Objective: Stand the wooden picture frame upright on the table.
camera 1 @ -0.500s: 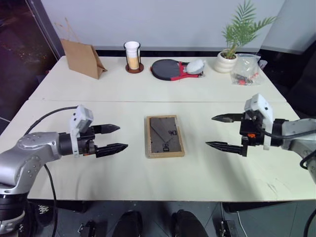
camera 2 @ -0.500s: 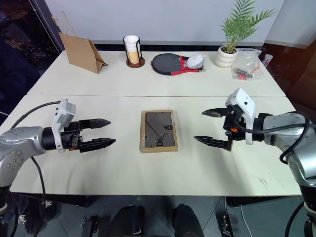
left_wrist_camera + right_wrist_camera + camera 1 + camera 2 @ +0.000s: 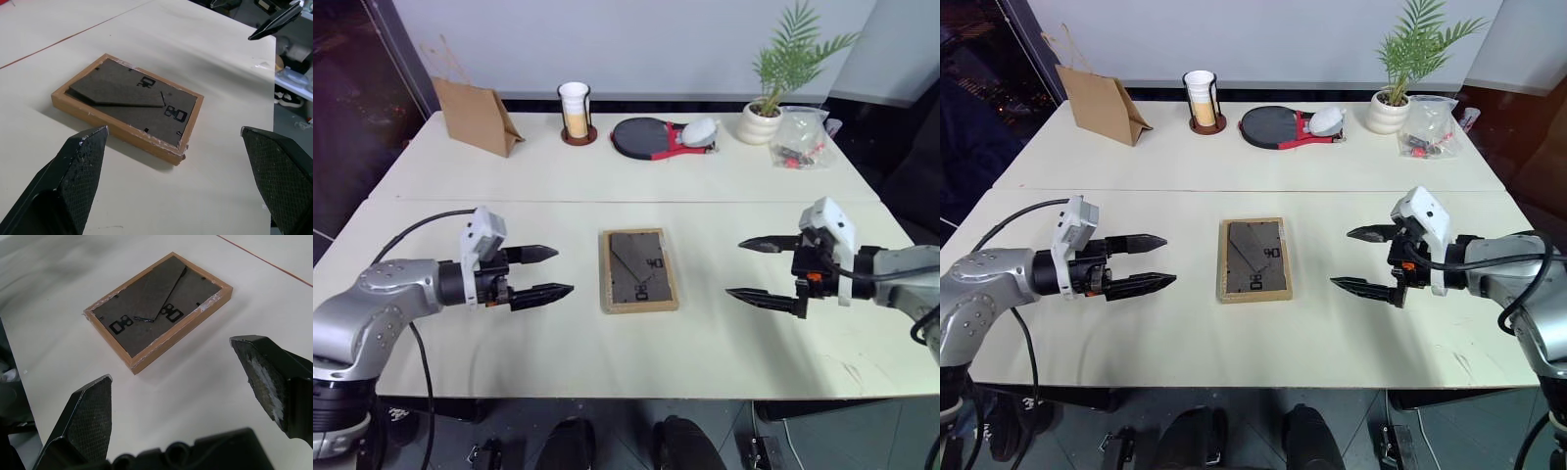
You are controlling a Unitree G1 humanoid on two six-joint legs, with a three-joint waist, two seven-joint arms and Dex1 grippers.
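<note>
Wooden picture frame [image 3: 639,270] lies flat, back side up, on near section of desk [image 3: 607,176], approx centred btwn left tool [image 3: 548,273] and right tool [image 3: 756,269]. Both tools well apart from it, no contact, pointing inward at it. Both w/ fingers spread wide, holding nothing. Frame's long axis runs near-to-far across desk, short edge toward robot.

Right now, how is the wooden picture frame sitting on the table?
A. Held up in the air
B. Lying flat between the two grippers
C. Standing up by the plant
B: the wooden picture frame lies flat on the table, with the left gripper and right gripper either side, apart from it.
</note>
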